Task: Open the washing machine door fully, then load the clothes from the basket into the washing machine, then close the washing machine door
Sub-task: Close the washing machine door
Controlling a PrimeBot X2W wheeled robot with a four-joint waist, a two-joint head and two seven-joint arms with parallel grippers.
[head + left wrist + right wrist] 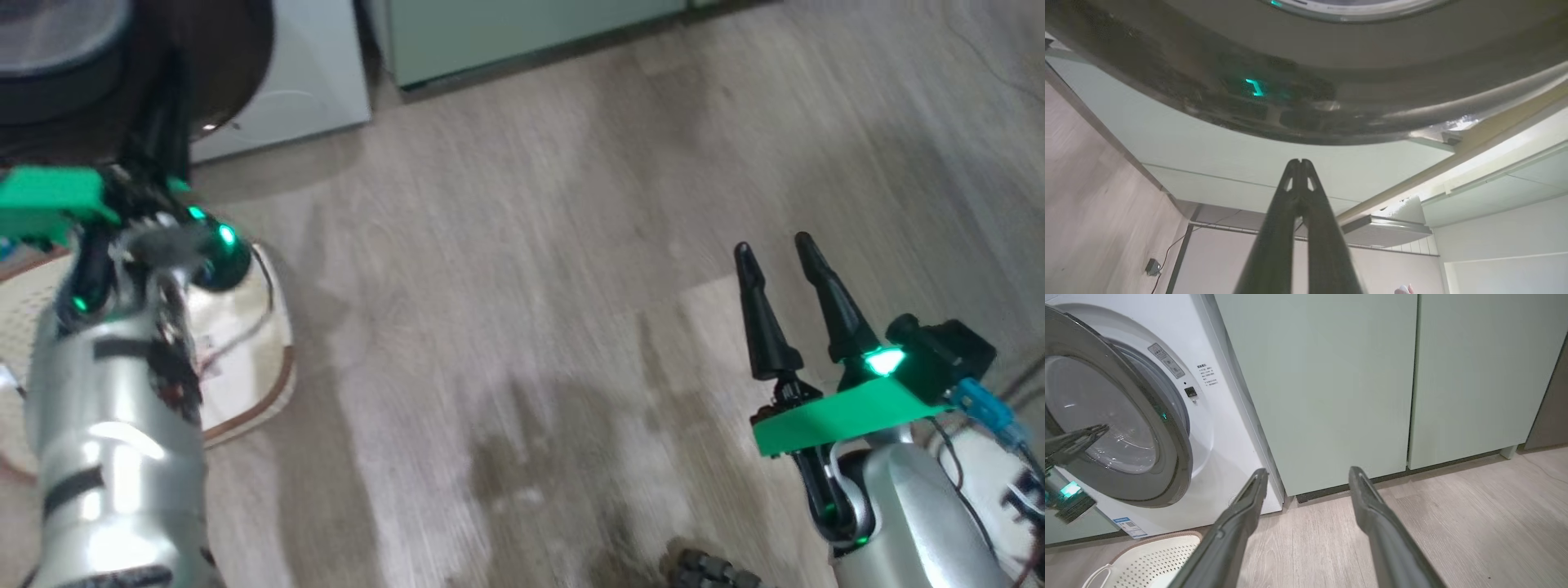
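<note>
The washing machine point(1224, 416) stands at the left with its door point(1167, 457) ajar, the black rim swung away from the front. In the head view the door point(237, 57) is at the top left, and my left gripper point(171, 82) reaches up against it. Its fingers point(1299, 161) are shut on nothing, just below the glossy door rim point(1306, 106). From the right wrist, the left gripper point(1102, 430) crosses the door's glass. The basket point(269, 384) lies under my left arm and also appears as the basket point(1155, 555). My right gripper point(774, 247) hangs open over bare floor. The clothes are out of view.
Pale green cabinets point(1331, 388) stand right of the washer. Wooden floor point(531, 286) spreads between my arms. A dark wheel point(710, 572) of my base sits at the bottom edge. A plug and cable point(1153, 267) lie by the wall.
</note>
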